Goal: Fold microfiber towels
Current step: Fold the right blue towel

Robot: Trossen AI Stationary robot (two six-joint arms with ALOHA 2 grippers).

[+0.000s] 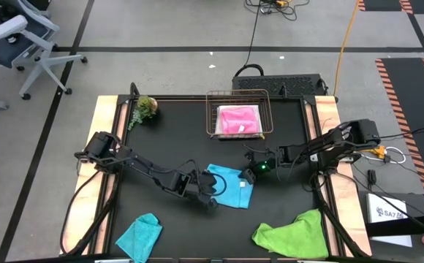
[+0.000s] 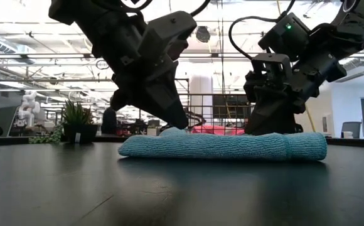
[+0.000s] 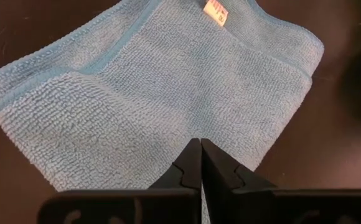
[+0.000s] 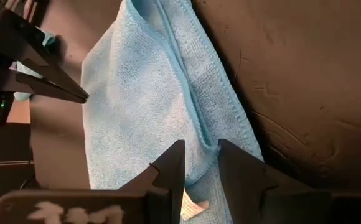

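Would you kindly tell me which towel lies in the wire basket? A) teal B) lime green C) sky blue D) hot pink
D: the hot pink towel lies inside the wire basket at the table's far edge.

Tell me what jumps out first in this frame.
Both grippers meet at the folded sky blue towel mid-table: the left gripper shut at its edge, the right gripper open over a fold. Next, the hot pink towel in the wire basket at the back, and the lime green towel at the front right.
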